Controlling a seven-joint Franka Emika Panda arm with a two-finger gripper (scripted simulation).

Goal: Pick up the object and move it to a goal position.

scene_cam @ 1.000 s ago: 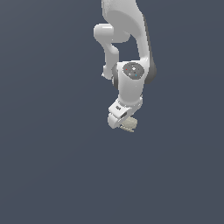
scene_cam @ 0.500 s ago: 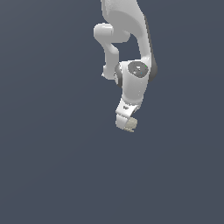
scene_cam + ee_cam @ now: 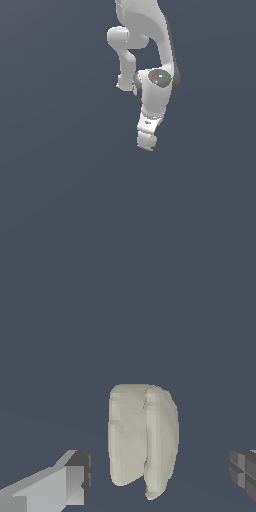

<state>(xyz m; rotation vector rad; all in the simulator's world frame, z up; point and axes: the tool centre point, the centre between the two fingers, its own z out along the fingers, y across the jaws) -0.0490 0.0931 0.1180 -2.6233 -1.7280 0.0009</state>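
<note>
Reaching down from the white arm [image 3: 150,30], the gripper [image 3: 147,144] hangs over the plain dark grey floor [image 3: 60,190], its fingers [image 3: 75,476] spread wide and released. Between them, touching neither pad in the wrist view, sits the object [image 3: 142,441], a pale beige lump barely visible at the fingertips in the exterior view.

- Bare tabletop [image 3: 60,190] lies on all sides of the object [image 3: 142,438]; nothing else stands on it.
- In the wrist view, gaps show between the object and each finger of the gripper [image 3: 160,476].
</note>
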